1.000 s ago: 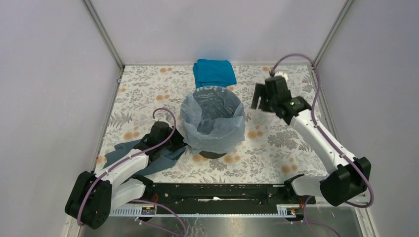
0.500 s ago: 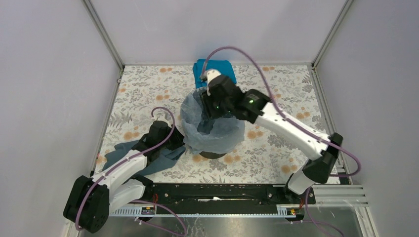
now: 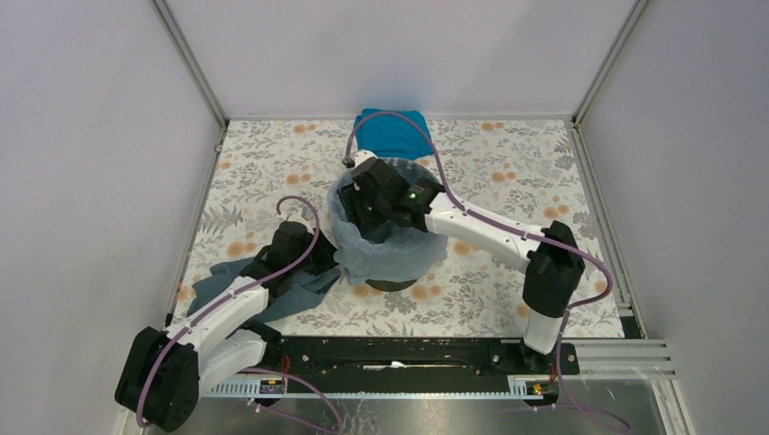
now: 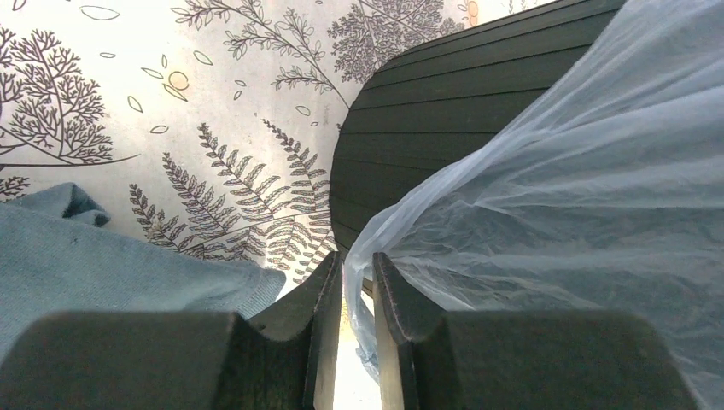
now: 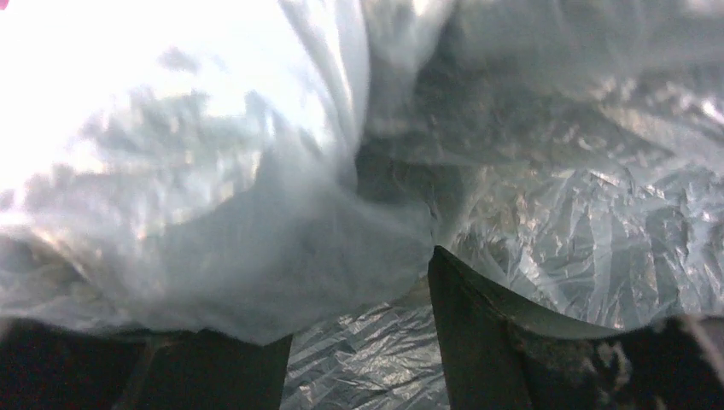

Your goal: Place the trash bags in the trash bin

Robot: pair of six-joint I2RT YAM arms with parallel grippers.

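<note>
Your right claw (image 3: pixel 370 213) has just swung into the trash bin (image 3: pixel 392 284), fingers spread, pushing the trash bag (image 3: pixel 399 258) down inside; your left claw (image 4: pixel 357 273) pinches the bag's hanging edge outside.

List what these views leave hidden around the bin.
- Top view: the right arm covers the inside of the trash bin.
- Right wrist view: the trash bag drapes over the left finger of the right tool.
- Top view: the left arm lies across the slate-grey cloth.
</note>
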